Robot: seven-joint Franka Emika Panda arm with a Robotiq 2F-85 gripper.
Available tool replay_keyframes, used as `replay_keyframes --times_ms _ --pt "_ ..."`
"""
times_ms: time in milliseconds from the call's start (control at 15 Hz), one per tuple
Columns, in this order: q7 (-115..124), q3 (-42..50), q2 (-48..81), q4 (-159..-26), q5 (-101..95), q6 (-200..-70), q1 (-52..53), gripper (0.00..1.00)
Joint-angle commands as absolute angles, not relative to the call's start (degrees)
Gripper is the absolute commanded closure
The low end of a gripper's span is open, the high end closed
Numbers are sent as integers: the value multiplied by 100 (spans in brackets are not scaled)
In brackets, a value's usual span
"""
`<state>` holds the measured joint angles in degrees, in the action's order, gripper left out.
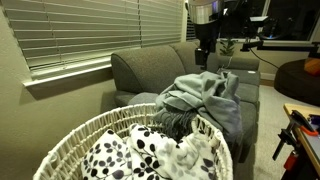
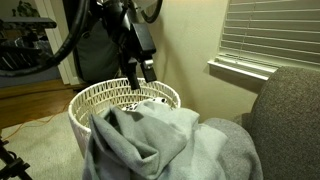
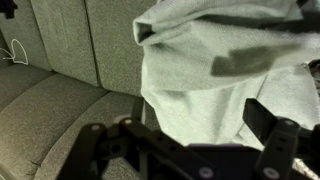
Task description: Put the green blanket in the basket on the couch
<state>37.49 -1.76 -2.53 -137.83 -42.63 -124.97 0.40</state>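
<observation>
The pincer (image 3: 181, 138) is hanging released, jaws wide, just over the green blanket (image 3: 205, 60). The blanket is sprawling across the couch (image 1: 140, 66), its loose end trailing toward the basket (image 1: 68, 137).

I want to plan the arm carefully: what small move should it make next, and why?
Probably lower the open gripper onto the green blanket and close on a fold. In the wrist view the gripper holds nothing, and in an exterior view the blanket lies heaped on the couch, not yet inside the basket.
</observation>
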Motion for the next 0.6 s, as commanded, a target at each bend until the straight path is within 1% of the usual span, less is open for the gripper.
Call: replay_keyframes --times_ms 0,533 --pt "3653 -254 -187 -13648 -4102 -12582 136 0" --pt "3400 -336 676 -12838 -3970 -12974 318 0"
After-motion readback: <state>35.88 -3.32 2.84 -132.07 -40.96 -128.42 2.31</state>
